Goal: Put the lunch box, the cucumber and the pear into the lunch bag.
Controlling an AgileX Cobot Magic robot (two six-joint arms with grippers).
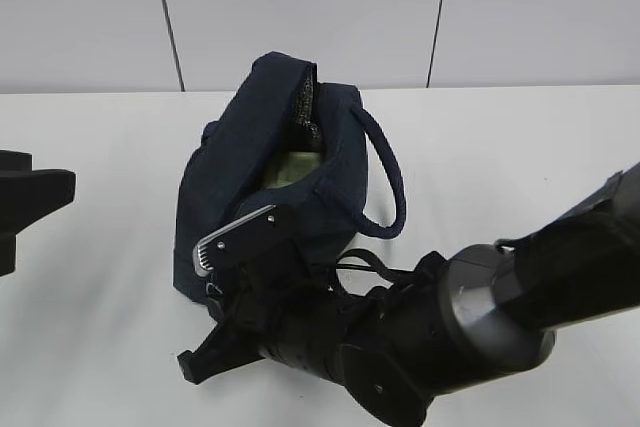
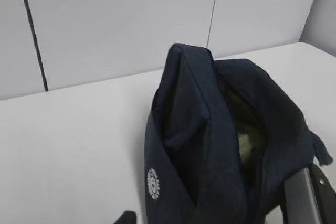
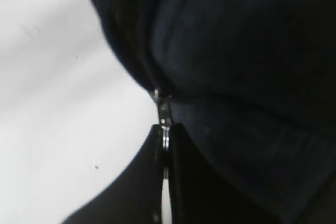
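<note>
The bag [image 1: 265,197] sits on the white desk [image 1: 500,147], dark navy, top gaping open with its mouth facing up and toward the near side. Loop handle [image 1: 385,182] hangs off its right side in the exterior view. Down inside the opening there's something pale greenish [image 1: 292,167], looks like the lunch box lid, but it's too dim in there to be sure. Can't see the cucumber or pear in any view, so no idea whether they're in the bag.

Right arm comes in from the lower right and its claw [image 3: 165,145] is pressed up against the near end of the bag. In the right wrist view the two fingers are closed tight together on the silver ring pull [image 3: 166,139], with the zipper slider [image 3: 164,106] just above it at the bag's seam. So right claw is pinching the zipper pull.

Left claw: only a dark corner of it pokes in at the bottom edge of the left wrist view [image 2: 126,217], and the fingers themselves aren't visible together. It's standing part open, gripping nothing that I can see. It's on the left of the desk, apart from the bag. There's a small round white logo [image 2: 152,183] on the bag's side in that view
</note>
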